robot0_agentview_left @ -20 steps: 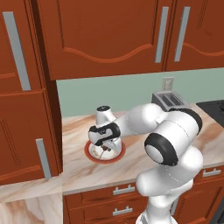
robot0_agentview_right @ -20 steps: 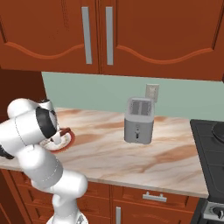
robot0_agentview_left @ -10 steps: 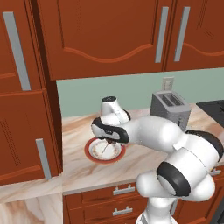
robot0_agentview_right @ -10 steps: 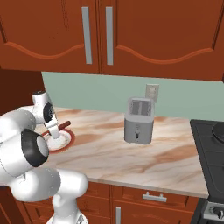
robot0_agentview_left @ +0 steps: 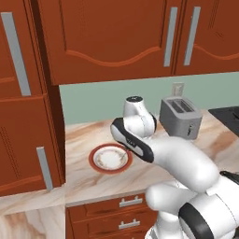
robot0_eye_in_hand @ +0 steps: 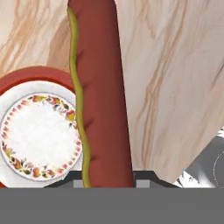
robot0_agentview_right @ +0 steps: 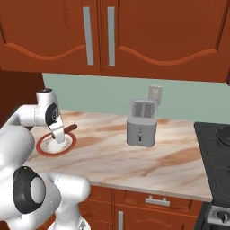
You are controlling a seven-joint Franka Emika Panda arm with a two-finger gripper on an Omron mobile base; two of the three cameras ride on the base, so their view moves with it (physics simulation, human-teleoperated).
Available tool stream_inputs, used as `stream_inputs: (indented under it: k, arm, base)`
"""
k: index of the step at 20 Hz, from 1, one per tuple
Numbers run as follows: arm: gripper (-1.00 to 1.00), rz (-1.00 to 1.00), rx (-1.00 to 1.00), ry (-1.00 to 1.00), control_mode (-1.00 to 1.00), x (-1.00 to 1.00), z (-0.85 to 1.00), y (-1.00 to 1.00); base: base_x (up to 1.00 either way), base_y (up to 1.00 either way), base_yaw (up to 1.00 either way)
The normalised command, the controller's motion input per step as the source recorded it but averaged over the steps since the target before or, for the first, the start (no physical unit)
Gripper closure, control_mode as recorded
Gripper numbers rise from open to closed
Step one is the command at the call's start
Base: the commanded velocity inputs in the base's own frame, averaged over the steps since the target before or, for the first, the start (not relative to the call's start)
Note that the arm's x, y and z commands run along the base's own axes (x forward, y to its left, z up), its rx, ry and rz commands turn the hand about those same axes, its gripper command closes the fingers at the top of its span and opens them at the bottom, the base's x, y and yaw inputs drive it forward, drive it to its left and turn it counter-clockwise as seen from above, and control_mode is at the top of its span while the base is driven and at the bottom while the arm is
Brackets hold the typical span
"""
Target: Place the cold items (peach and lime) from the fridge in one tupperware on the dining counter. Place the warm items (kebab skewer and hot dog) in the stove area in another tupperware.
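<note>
Hot dog (robot0_eye_in_hand: 103, 92): long red-brown sausage with a thin wavy line of yellow-green mustard running along its length. In the hand view it extends from between the fingers toward the top of the picture, raised above the counter, partly overlapping the rim of a red-edged plate. In the right base view its far end (robot0_agentview_right: 69, 129) projects past the plate, level with the wrist, near the counter's left end.

Stove area: light marbled counter (robot0_agentview_right: 134, 155) under red-brown cabinets; dark stove (robot0_agentview_right: 218, 148) at its right end.
</note>
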Motion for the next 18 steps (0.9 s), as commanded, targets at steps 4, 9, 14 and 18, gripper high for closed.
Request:
stream_inputs:
  k: [4, 9, 14, 18]
  arm:
    - [1.00, 0.00, 0.00, 0.00, 1.00, 0.00, 0.00, 0.00]
    - [1.00, 0.00, 0.00, 0.00, 1.00, 0.00, 0.00, 0.00]
    - [1.00, 0.00, 0.00, 0.00, 1.00, 0.00, 0.00, 0.00]
    - [1.00, 0.00, 0.00, 0.00, 1.00, 0.00, 0.00, 0.00]
  base:
    - [-0.78, -0.77, 0.00]
    - [-0.98, -0.75, 0.00]
    - [-1.00, -0.56, 0.07]
    - [-1.00, -0.33, 0.29]
